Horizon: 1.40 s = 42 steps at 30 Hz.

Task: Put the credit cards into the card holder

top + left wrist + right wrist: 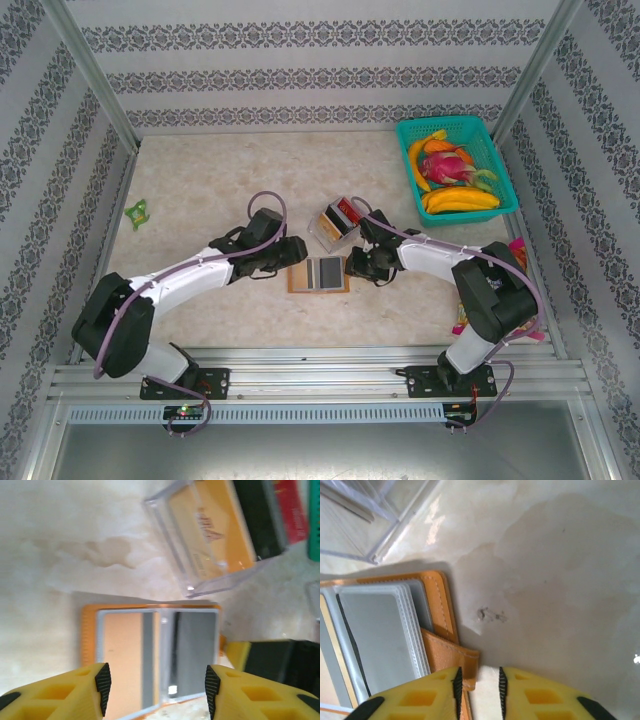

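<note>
The orange-tan card holder lies open on the table between my two grippers, its clear sleeves up. In the left wrist view one sleeve of the card holder holds a tan card. My left gripper hovers open over it, nothing between the pads. More credit cards, tan, black and red, stand in a clear plastic box just behind. My right gripper is slightly open at the holder's right edge; the strap tab touches its left pad.
A teal basket with fruit stands at the back right. A small green object lies at the far left. Some colourful items sit by the right wall. Patterned walls and metal posts enclose the table.
</note>
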Each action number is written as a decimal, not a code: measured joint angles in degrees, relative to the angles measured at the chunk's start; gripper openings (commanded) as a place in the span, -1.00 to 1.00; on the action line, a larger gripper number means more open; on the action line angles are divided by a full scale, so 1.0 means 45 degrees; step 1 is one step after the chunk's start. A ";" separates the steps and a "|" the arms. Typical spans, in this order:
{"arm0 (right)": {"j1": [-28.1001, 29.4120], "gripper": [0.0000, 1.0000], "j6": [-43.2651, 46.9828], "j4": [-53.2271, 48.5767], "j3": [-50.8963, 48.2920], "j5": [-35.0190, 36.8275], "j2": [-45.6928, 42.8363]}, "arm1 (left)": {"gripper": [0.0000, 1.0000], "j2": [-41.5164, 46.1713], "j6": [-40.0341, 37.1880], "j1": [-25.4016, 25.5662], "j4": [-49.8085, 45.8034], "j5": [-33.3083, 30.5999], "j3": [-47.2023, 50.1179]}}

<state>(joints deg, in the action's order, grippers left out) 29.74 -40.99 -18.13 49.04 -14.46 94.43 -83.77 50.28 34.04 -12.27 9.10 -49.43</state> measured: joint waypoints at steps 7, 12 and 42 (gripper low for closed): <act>0.0092 -0.30 0.0063 -0.0010 0.0160 0.0005 0.0262 | 0.21 -0.1506 0.0015 -0.0257 -0.0058 0.0996 0.0364; 0.0083 -0.47 0.0083 -0.0126 0.0214 0.0039 0.0340 | 0.21 -0.2166 0.0126 -0.0262 0.0427 0.1681 0.0389; -0.0073 -0.51 0.0777 -0.1447 0.0486 0.2395 -0.0408 | -1.00 -0.1360 -0.0015 -0.0510 0.1389 0.2161 0.0840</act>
<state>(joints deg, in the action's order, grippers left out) 29.41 -37.50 -24.64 51.22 -3.68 92.60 -89.89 50.22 31.75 -6.02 18.83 -45.65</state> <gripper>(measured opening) 0.245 0.064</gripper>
